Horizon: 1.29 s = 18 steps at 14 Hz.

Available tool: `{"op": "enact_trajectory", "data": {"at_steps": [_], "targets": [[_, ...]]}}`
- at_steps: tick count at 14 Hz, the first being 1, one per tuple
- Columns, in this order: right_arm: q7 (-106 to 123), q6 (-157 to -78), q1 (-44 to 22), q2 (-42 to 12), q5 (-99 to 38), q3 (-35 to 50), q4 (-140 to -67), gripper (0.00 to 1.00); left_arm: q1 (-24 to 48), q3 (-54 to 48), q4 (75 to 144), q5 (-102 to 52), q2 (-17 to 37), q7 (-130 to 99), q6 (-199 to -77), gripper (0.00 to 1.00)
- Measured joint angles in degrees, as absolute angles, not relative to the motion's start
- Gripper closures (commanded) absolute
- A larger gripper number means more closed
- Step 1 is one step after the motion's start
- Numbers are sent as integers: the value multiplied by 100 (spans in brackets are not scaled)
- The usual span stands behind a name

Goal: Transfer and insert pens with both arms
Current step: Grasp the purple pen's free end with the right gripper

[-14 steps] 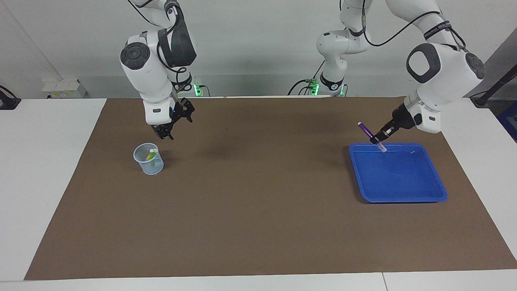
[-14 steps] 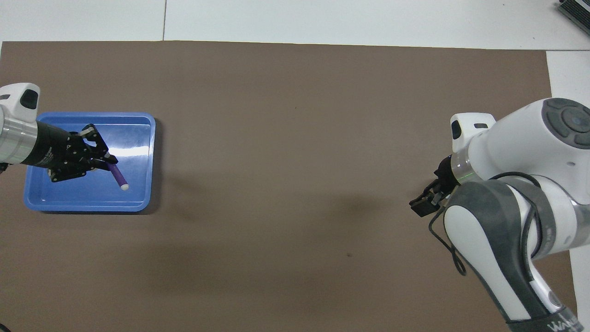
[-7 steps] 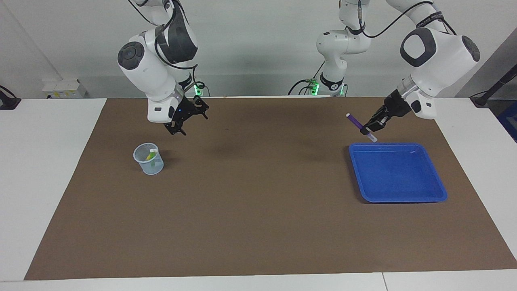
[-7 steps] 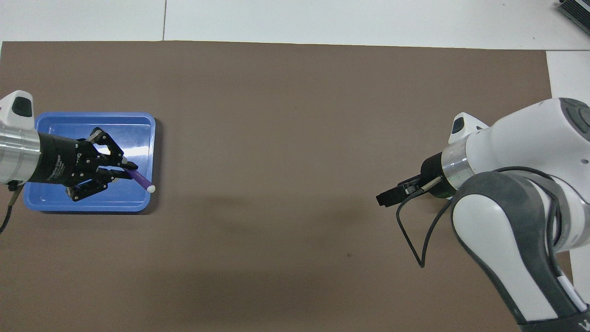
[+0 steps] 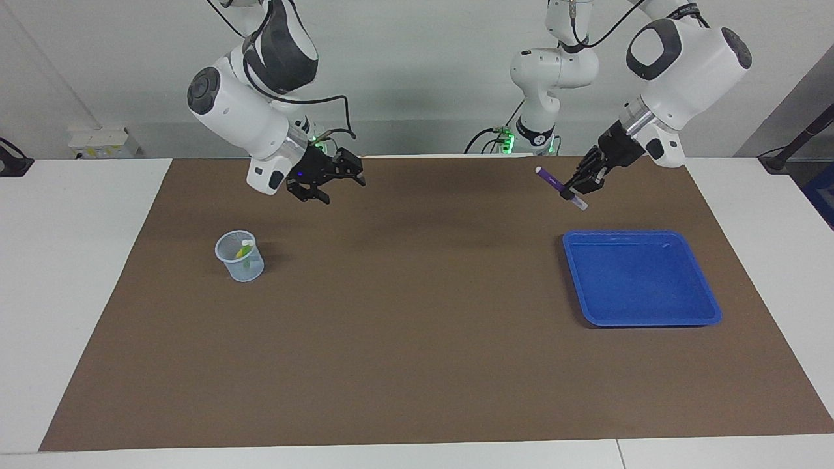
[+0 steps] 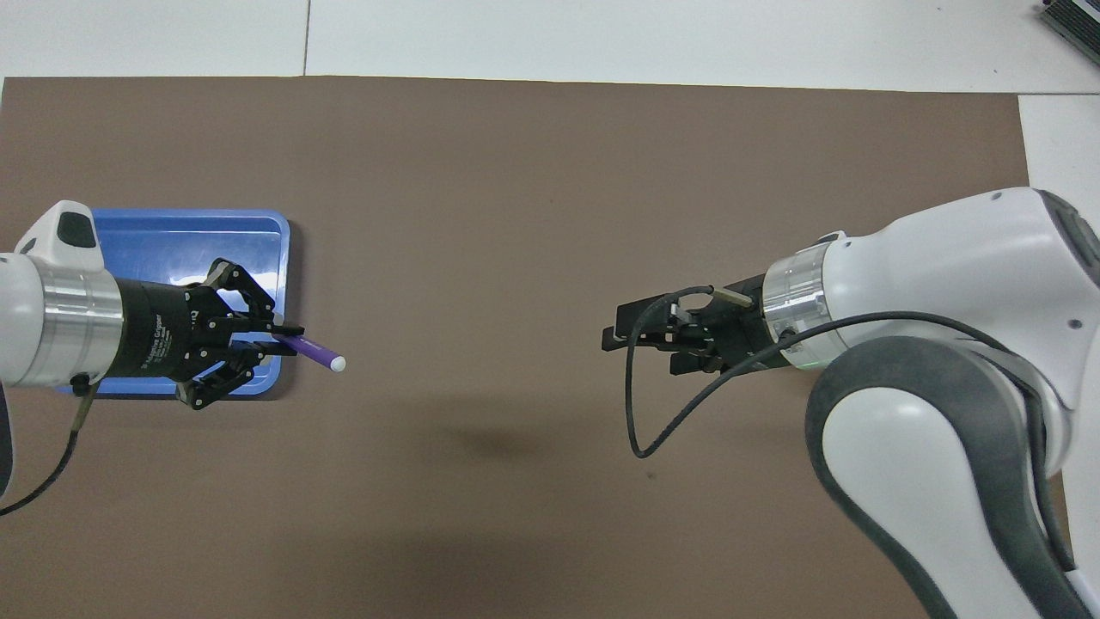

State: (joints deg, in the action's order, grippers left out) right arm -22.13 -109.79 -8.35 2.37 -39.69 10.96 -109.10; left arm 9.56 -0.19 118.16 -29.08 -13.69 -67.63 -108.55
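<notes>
My left gripper is shut on the purple pen near its pale end and holds it slanted in the air over the mat, just off the blue tray. In the overhead view the left gripper points toward the table's middle, with the purple pen sticking out past the tray. My right gripper hangs open and holds nothing, aimed at the table's middle, over the mat and nearer to the robots than the clear cup. The yellow pen and green pen stand in that cup. From overhead the right gripper faces the pen.
A brown mat covers most of the white table. My left arm's white base with green lights stands at the robots' edge. White boxes sit off the mat at the right arm's end.
My left gripper has lifted the purple pen up out of the tray and carried it toward the table's middle. My right gripper has swung away from the cup toward the middle, turning but still slanting down.
</notes>
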Motion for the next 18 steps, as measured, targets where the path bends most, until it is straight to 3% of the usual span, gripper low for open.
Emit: {"op": "enact_trajectory", "data": {"at_steps": [5,11,18], "targets": [[-3633,-12143,-1574,233,-4289,1105,-10915,0,1024,2,12456,-3727,-1882,-7278,-11102,100],[-4857,-14072,-2747,112,-4334,1124,-10930,8,1044,-104,13162,-4039,-2330,-7672,-11659,100],[-5018,-14745,-3324,-70,-4335,1126,-10935,17,1090,-164,13190,-4135,-2370,-8078,-11833,100]]}}
